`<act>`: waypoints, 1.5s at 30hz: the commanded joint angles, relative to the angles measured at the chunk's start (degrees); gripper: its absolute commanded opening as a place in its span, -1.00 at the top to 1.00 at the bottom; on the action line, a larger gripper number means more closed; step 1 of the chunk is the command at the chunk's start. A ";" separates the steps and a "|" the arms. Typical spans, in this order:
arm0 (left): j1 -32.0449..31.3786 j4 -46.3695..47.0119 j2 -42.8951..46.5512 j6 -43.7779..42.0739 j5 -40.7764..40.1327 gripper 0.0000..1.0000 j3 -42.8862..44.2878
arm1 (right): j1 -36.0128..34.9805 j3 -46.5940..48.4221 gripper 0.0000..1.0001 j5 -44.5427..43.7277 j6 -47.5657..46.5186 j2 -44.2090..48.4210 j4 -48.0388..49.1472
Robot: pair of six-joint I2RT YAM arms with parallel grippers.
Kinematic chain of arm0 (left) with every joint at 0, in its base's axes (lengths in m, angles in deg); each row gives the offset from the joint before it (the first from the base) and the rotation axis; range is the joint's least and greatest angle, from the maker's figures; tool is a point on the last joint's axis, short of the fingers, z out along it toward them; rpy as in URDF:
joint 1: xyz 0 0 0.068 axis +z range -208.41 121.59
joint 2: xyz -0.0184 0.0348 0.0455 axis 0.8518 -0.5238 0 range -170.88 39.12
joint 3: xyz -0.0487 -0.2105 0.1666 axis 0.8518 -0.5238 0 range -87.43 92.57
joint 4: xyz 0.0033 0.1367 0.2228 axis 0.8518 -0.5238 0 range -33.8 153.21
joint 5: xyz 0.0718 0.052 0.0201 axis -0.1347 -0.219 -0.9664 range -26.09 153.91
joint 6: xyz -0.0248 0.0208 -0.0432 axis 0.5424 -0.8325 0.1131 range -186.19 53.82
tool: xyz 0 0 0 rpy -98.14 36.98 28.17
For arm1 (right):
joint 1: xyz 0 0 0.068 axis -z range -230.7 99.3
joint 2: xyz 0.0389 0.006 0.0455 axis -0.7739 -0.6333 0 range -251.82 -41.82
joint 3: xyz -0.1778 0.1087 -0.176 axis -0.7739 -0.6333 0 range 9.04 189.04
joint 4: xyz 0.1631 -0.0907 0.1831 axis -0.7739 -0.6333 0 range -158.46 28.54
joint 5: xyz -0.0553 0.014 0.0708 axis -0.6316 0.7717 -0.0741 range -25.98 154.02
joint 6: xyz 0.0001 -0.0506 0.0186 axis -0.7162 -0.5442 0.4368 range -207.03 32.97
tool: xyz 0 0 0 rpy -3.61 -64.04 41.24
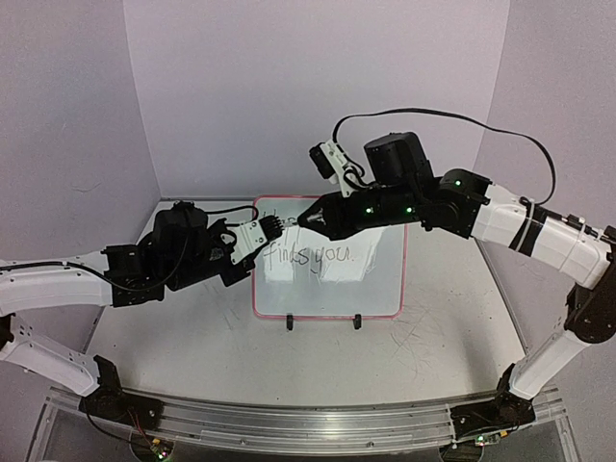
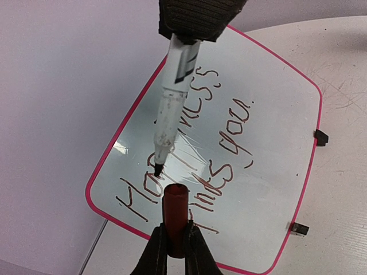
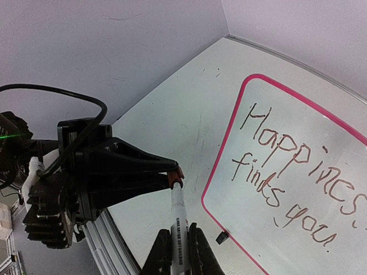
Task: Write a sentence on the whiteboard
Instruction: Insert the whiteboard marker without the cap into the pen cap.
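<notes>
we see the whiteboard (image 1: 385, 289) resting at the centre of the top view on the surface (image 1: 433, 356), the sentence (image 1: 322, 256) "happiness finds you." written across it. the left jaws are clamped on a dark red marker cap (image 2: 175, 209). the right jaws are clamped on the marker (image 2: 171, 109), its tip just short of the cap.

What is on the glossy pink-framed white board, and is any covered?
Thin dark handwriting in two lines: "Happiness finds you." Overhead, the right hand and left hand hide most of the top line; a white marker crosses its middle in the left wrist view.
</notes>
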 commanded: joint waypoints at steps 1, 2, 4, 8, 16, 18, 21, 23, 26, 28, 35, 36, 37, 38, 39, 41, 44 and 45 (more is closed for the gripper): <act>-0.32 -0.19 0.55 -0.54 -0.84 1.00 1.56 | -0.43 0.68 1.00 0.99 -0.34 -0.31 1.31; -0.37 -0.21 0.58 -0.59 -0.92 1.00 1.56 | -0.49 0.66 1.00 1.02 -0.34 -0.37 1.33; -0.37 -0.27 0.61 -0.70 -1.08 0.99 1.49 | -0.49 0.59 1.00 1.14 -0.16 -0.58 1.35; -0.39 -0.35 0.69 -0.61 -1.06 1.00 1.57 | -0.59 -0.03 1.00 1.23 0.12 -0.81 1.34; -0.55 -0.38 0.99 -0.62 -1.35 1.00 1.52 | -0.72 -1.18 1.00 1.17 0.56 -1.33 1.37; -0.56 -0.38 0.99 -0.62 -1.47 1.00 1.49 | -0.75 -1.22 1.00 1.19 0.57 -1.59 1.34; -0.68 -0.47 0.89 -0.63 -1.08 1.00 1.69 | -0.76 -0.80 1.00 1.27 0.53 -2.05 1.34; -0.84 -0.67 0.68 -0.86 -1.02 1.00 2.04 | -0.83 -0.31 1.00 1.46 0.43 -2.57 1.34; -1.21 -1.30 0.57 -2.12 -1.01 1.00 2.89 | -0.80 0.50 1.00 2.08 0.34 -3.61 1.29; -1.49 -2.31 0.30 -3.65 -1.10 1.00 4.18 | -0.84 0.99 1.00 2.50 0.54 -4.18 1.04; -2.09 -7.18 -0.64 -5.69 -0.60 1.00 8.85 | -0.73 2.52 1.00 5.69 1.31 -6.05 0.19; -2.20 -7.44 -0.64 -5.72 -0.31 1.00 9.13 | -0.75 2.75 1.00 6.05 1.37 -6.33 0.19; -2.43 -7.75 -0.60 -5.66 -0.05 1.00 9.50 | -0.74 2.92 1.00 6.47 1.43 -6.57 0.19; -2.58 -7.98 -0.62 -5.33 0.30 1.00 9.93 | -0.71 3.10 1.00 7.05 1.11 -6.83 0.19; -2.66 -8.17 -0.74 -4.77 0.70 1.00 10.35 | -0.71 3.25 1.00 7.76 0.54 -7.18 0.22; -2.82 -8.29 -1.04 -3.42 1.58 1.00 11.12 | -0.74 3.38 1.00 8.56 -0.28 -8.24 0.21; -3.99 -8.30 -2.41 -1.78 0.12 1.00 13.35 | -0.77 3.77 1.00 8.85 2.03 -9.50 0.19; -4.54 -8.32 -3.31 -1.71 -1.34 1.00 14.56 | -0.80 3.83 1.00 9.12 3.92 -9.90 0.25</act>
